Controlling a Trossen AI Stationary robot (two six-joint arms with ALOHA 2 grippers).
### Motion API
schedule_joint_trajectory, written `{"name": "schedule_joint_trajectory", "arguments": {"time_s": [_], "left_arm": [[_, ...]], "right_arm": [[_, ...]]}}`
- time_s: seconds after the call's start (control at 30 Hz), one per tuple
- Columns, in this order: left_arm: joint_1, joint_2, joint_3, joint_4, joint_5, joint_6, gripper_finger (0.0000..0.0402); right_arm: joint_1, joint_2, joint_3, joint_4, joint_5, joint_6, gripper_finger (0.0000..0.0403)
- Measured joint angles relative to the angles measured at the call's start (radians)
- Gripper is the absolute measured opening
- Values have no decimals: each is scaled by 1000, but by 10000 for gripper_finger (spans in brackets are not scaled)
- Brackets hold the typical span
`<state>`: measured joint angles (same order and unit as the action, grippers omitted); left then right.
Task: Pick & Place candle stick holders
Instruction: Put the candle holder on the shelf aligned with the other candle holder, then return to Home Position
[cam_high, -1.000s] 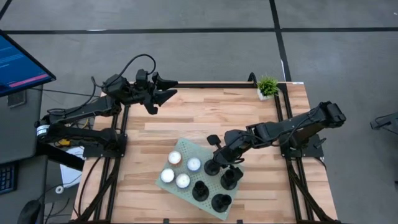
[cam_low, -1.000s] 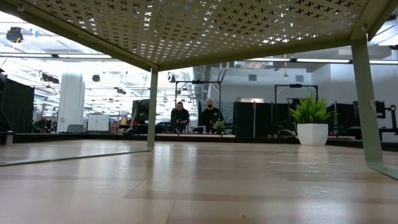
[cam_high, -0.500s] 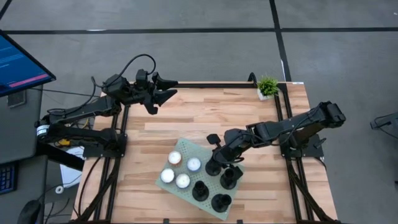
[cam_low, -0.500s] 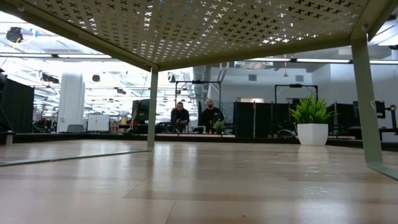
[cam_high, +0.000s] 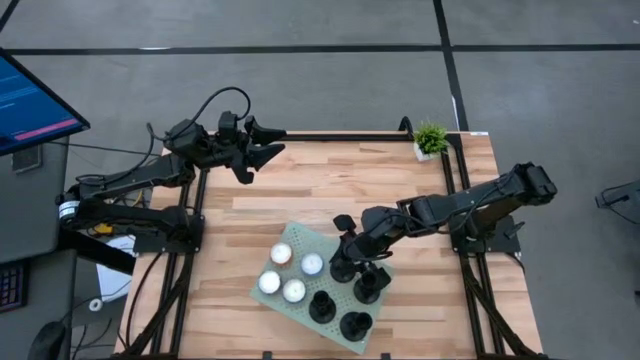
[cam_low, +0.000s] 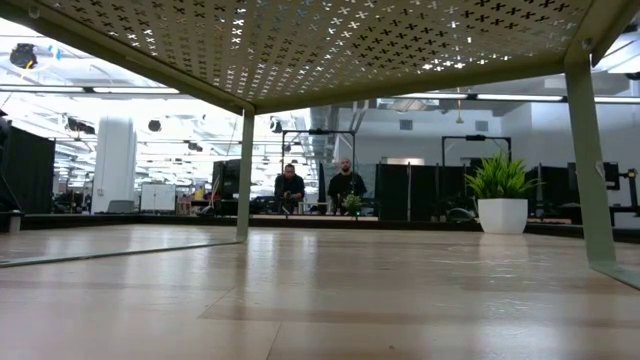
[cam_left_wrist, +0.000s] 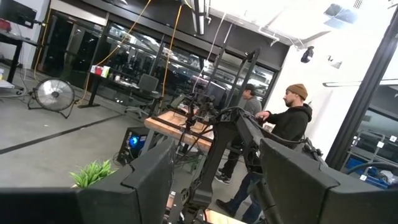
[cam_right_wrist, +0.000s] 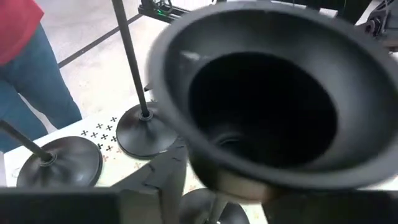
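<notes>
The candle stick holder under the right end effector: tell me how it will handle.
The candle stick holder probably tips easily if pushed high: a thin stem carries a wide cup. Its broad flat base likely steadies it. The right end effector could slip on the smooth black surface.

Four black candle stick holders (cam_high: 355, 325) stand upright on my perforated tray's (cam_high: 300, 240) near corner, beside the white tealights (cam_high: 281, 253).

A robotics lab; more arm rigs (cam_left_wrist: 205, 118) and people (cam_low: 290, 187) fill the hall.
</notes>
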<state>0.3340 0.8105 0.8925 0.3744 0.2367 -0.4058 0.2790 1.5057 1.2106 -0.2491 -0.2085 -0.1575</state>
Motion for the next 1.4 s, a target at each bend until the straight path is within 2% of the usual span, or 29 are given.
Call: {"name": "schedule_joint_trajectory", "arguments": {"time_s": [0.17,0.3,0.6,0.73,0.87,1.03,1.23,1.4], "left_arm": [[0,0,0,0,0,8,234],[0,0,0,0,0,8,234],[0,0,0,0,0,8,234],[0,0,0,0,0,8,234],[0,-3,0,-2,0,3,234],[36,-41,-1,-3,8,-96,231],[158,-128,-1,-20,184,-179,197],[275,-191,-1,-144,301,-152,142]], "right_arm": [[0,-16,0,-1,2,17,214],[0,-41,-1,-25,11,28,232],[-7,-153,-1,-157,57,53,217],[-7,-216,0,-270,92,101,211],[-5,-308,0,-424,151,177,204],[-6,-478,-1,-482,264,203,190],[-32,-723,1,-470,418,126,165],[-67,-899,-55,-480,517,108,147]]}}
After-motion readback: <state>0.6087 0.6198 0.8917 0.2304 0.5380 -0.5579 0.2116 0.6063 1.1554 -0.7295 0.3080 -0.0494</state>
